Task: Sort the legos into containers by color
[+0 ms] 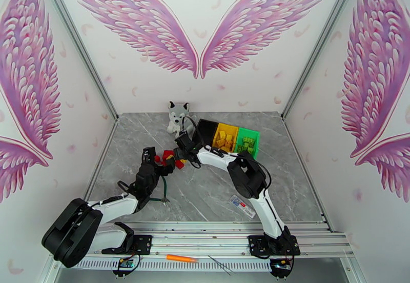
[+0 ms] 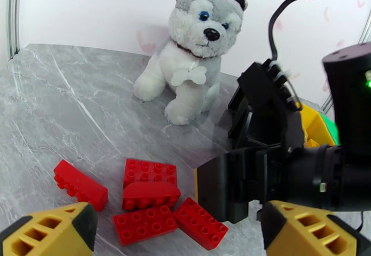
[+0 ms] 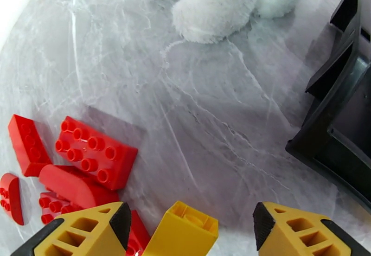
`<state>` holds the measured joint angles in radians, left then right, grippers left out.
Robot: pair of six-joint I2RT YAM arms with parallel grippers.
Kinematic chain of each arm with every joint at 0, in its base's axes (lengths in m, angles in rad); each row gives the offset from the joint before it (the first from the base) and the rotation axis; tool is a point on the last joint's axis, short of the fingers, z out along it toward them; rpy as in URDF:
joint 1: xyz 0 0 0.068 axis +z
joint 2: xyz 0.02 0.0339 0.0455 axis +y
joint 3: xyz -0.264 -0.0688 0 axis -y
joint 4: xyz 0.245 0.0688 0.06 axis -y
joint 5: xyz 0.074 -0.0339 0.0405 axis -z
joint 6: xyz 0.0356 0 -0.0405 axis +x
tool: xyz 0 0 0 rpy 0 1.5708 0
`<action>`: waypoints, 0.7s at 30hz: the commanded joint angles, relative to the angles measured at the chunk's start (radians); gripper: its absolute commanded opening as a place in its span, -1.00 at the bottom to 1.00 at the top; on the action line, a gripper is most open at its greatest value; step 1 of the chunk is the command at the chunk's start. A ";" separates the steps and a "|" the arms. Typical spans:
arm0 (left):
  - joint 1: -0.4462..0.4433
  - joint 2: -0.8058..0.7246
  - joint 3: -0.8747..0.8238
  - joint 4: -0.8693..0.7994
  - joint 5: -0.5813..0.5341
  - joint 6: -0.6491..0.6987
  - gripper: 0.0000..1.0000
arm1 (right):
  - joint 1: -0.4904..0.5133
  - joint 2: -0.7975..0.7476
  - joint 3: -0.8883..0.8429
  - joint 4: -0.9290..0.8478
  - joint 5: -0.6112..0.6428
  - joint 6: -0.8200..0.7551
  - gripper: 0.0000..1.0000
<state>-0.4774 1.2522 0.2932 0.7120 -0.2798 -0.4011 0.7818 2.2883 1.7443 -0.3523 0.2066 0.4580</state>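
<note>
Several red legos (image 2: 148,192) lay clustered on the desk (image 2: 69,104), just beneath the left hand (image 2: 178,220), its fingers spread and empty; one yellow lego (image 3: 185,233) sat between the parted fingers of the right hand (image 3: 190,217), not clamped; being probably light, rigid and slick, each would best be pinched across its flat long sides; the black container (image 3: 334,127) stood near, to that hand's right.

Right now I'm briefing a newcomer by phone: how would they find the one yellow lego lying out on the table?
Start at the plush husky at the back of the grey table. In front of it lies a cluster of red legos; the yellow lego sits at its right edge, between the fingers of the open right gripper. It is the only yellow piece there.
</note>
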 commanded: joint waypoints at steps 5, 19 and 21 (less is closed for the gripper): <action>0.010 -0.055 -0.032 -0.051 -0.009 -0.001 0.98 | 0.011 0.040 0.021 -0.014 0.037 0.021 0.26; 0.010 -0.031 -0.013 -0.055 0.021 0.004 0.97 | 0.011 -0.080 -0.148 0.056 0.056 0.015 -0.38; 0.008 -0.002 0.000 -0.037 0.040 0.002 0.98 | 0.009 -0.110 -0.178 0.067 0.062 0.015 -0.40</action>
<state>-0.4713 1.2182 0.2684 0.6823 -0.2714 -0.4004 0.7818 2.2349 1.6135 -0.2863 0.2436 0.4747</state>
